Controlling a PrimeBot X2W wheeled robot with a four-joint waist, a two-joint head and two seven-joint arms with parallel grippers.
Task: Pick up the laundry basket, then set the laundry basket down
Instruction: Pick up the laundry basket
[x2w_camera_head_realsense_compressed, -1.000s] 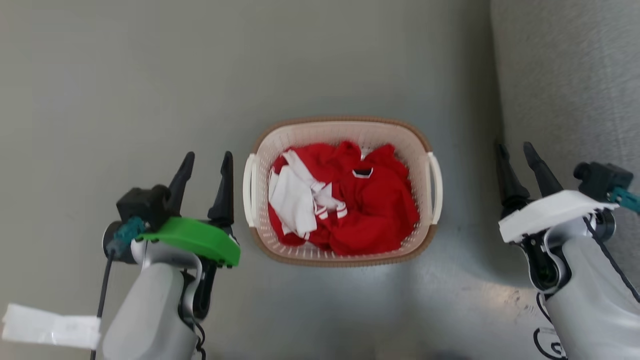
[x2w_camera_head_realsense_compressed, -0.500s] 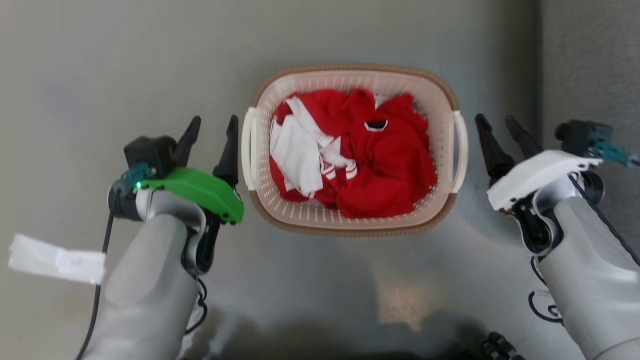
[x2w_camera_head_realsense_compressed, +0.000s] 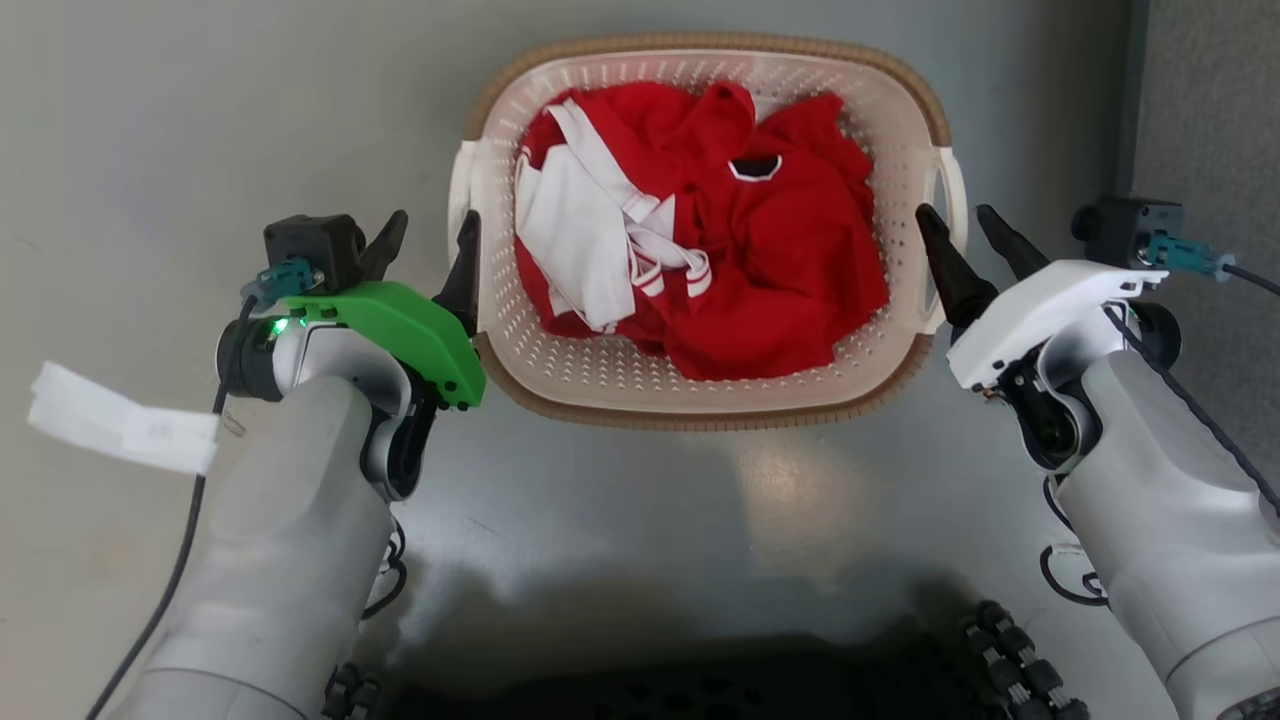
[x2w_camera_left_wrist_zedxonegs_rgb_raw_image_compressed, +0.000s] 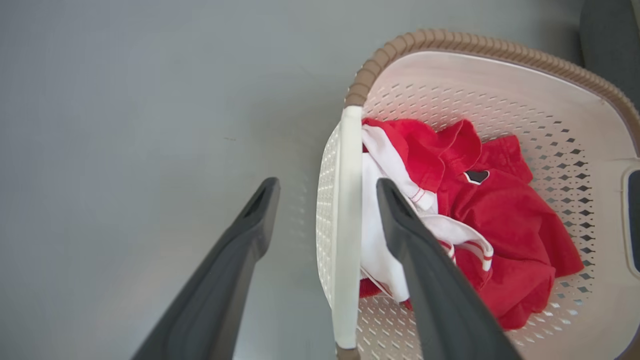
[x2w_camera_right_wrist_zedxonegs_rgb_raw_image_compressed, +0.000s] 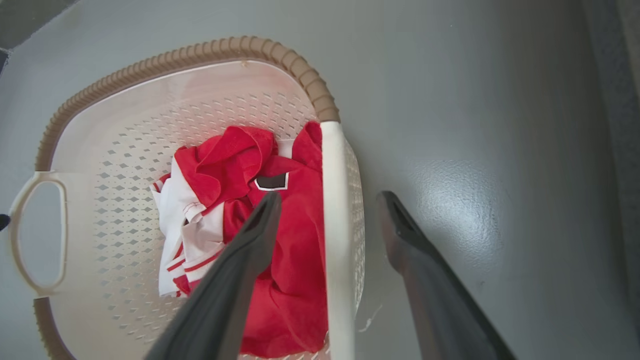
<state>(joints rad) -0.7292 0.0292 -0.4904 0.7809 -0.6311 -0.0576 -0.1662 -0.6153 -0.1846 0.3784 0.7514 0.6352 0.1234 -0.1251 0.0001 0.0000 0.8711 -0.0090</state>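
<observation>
The laundry basket (x2w_camera_head_realsense_compressed: 700, 42), cream perforated plastic with a brown woven-look rim, stands on the grey floor with red and white clothes (x2w_camera_head_realsense_compressed: 720, 240) inside. My left gripper (x2w_camera_head_realsense_compressed: 435, 225) is open at its white left handle (x2w_camera_head_realsense_compressed: 460, 175). In the left wrist view, that handle (x2w_camera_left_wrist_zedxonegs_rgb_raw_image_compressed: 345, 200) runs between the two fingers of the left gripper (x2w_camera_left_wrist_zedxonegs_rgb_raw_image_compressed: 327, 185), with gaps on both sides. My right gripper (x2w_camera_head_realsense_compressed: 952, 215) is open at the right handle (x2w_camera_head_realsense_compressed: 955, 185). The right wrist view shows the right gripper (x2w_camera_right_wrist_zedxonegs_rgb_raw_image_compressed: 330, 196) straddling that handle (x2w_camera_right_wrist_zedxonegs_rgb_raw_image_compressed: 332, 240), one finger over the clothes. Neither gripper's height above its handle can be told.
A white paper tag (x2w_camera_head_realsense_compressed: 120, 425) hangs off my left arm. A darker grey surface (x2w_camera_head_realsense_compressed: 1210, 150) borders the floor just right of the right gripper. My dark base (x2w_camera_head_realsense_compressed: 700, 680) fills the bottom edge.
The head camera has dropped closer, so the basket looks larger and higher in the picture. Both open grippers have closed in from beside the basket to straddle its handles.
</observation>
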